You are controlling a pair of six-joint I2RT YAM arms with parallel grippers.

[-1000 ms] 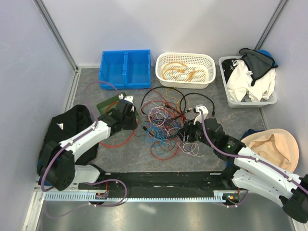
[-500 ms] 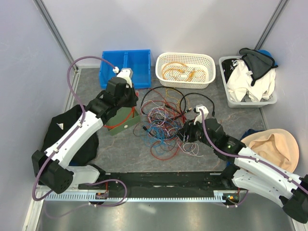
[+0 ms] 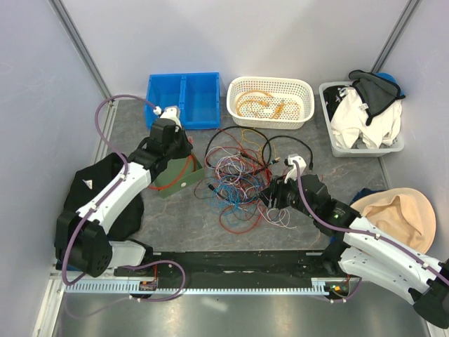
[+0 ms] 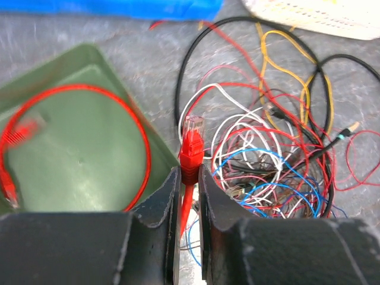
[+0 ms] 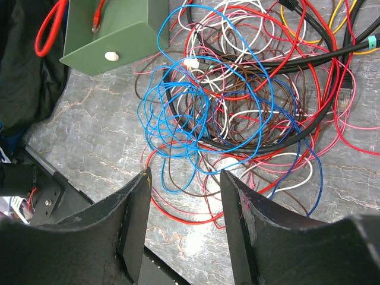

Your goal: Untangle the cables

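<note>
Top view: the cables (image 3: 238,179) lie in one tangled heap on the grey counter (image 3: 203,225), near its middle, between the two arms and in front of the blue bin (image 3: 182,98) and the white basket (image 3: 270,98). A green tray (image 3: 177,184) sits tilted just left of the heap, with a red loop in it. The left arm (image 3: 116,193) reaches over this tray; the right arm (image 3: 365,239) reaches in at the heap's right edge. Left wrist view: the left claw (image 4: 189,178) is clamped on a red cable (image 4: 191,148) just below its clear end plug, which stands upright above the fingers. The green tray is at left, holding a red loop that runs out of sight behind the left finger; whether it is the same cable cannot be told. The heap lies to the right. Right wrist view: the right claw (image 5: 184,175) has its fingers apart with nothing between them, hanging above blue coils at the near side of the heap. The green tray shows at upper left.
</note>
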